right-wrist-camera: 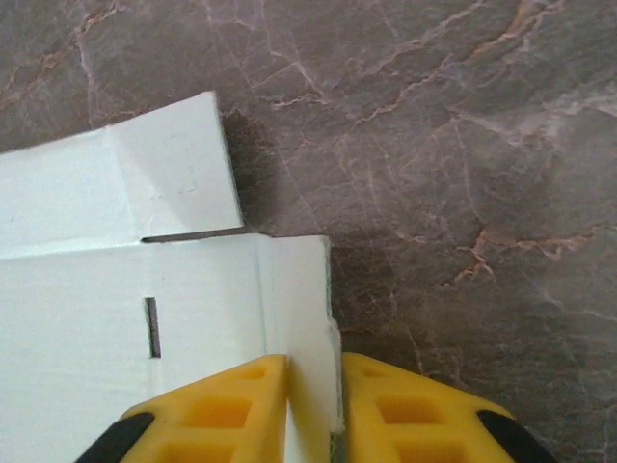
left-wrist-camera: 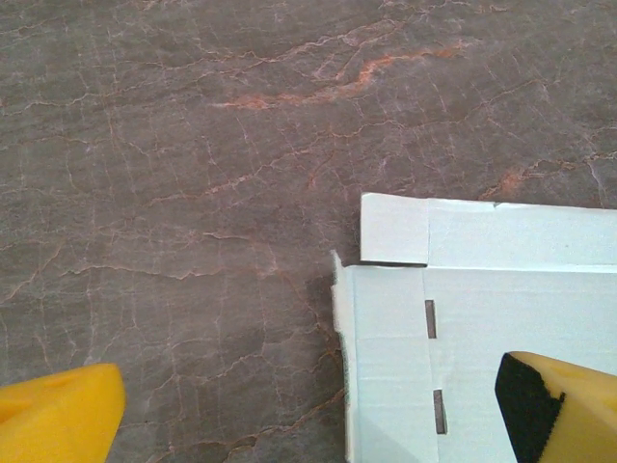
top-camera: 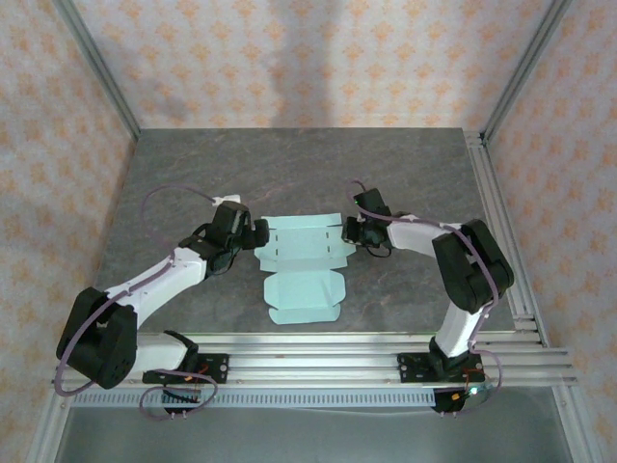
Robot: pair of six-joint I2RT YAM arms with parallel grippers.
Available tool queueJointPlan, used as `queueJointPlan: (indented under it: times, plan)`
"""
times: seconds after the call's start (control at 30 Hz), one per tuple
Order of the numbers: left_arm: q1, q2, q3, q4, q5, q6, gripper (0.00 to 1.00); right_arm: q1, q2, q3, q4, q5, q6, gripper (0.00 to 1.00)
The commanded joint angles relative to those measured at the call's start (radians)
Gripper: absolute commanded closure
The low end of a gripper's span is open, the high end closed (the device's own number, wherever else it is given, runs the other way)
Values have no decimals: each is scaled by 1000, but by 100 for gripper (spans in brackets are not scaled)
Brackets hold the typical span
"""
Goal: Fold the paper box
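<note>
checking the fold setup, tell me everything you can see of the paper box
The paper box is pale mint-green thin card, die-cut with slots and flaps, unfolded and mostly flat on the dark stone-look table. The right gripper is closing around its raised right-edge flap; the open left gripper straddles its left edge.

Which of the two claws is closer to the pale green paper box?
Right. The right gripper is closing around a flap at the right edge of the paper box; the left gripper hangs open, straddling the box's left edge, gripping nothing.
</note>
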Motion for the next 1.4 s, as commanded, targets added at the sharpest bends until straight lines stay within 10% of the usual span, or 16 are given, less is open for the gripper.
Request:
queueJointPlan:
  times: [0.0,0.57,0.8,1.1,1.37]
  plan:
    - [-6,7,20,-28,-14,-4,0,-15,-2,26,52,10,48,92]
    - [-6,33,107,-71,17,-33,0,77,-95,-196,457,463,626,100]
    - [-8,51,130,-58,52,-62,0,89,-153,-221,471,561,497,60]
    - [-33,113,148,32,166,-210,0,-147,-95,-69,282,9,81,41]
    - [-72,166,195,6,163,-230,0,-184,146,305,-105,-170,-269,35]
